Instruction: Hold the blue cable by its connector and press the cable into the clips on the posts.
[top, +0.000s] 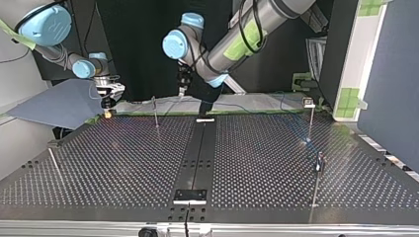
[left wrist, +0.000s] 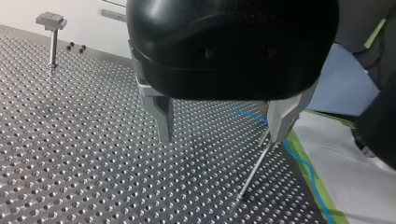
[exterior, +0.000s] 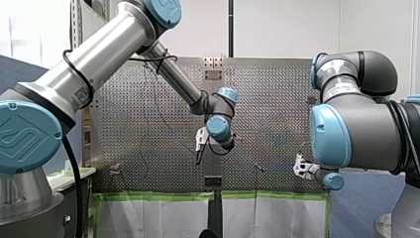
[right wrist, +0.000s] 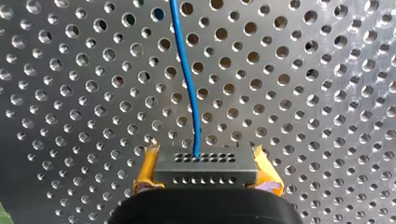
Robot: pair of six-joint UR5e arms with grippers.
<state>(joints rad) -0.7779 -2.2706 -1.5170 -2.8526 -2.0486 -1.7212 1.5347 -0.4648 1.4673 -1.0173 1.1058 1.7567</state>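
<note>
Table: a perforated table (top: 123, 163) of bare metal fills the work area, with a dark strip (top: 197, 158) down its middle in the top view and green tape (exterior: 158, 197) along the edge nearest the arms.

Arms: my left arm (exterior: 99, 54) comes in from the front view's left and bends down over the middle of the table. My right arm (exterior: 361, 124) stays at the front view's right, its wrist low at the table's edge.

Left pincer: my left gripper (left wrist: 222, 135) is black with two metal fingers (left wrist: 161, 116) spread wide apart, nothing between them. It hangs above the table, clear of the surface.

Right pincer: my right gripper (right wrist: 205, 154) has yellow pads (right wrist: 147, 170) pinching the connector from both sides. In the top view it sits low at the table's far left corner.

Posts: thin posts (top: 155, 112) stand upright and well apart on the table. A clip-topped post (left wrist: 52, 37) stands far ahead of my left gripper, and a slim rod (left wrist: 252, 175) stands just beside one of its fingers.

Cable: the blue cable (right wrist: 187, 79) leaves the middle of the connector and runs straight ahead of my right gripper over the holes. In the left wrist view it crosses the table beyond the spread fingers and runs on along the green tape.

Connector: the connector (right wrist: 205, 169) is a small grey metal block with rows of tiny holes, held level between the yellow pads.
</note>
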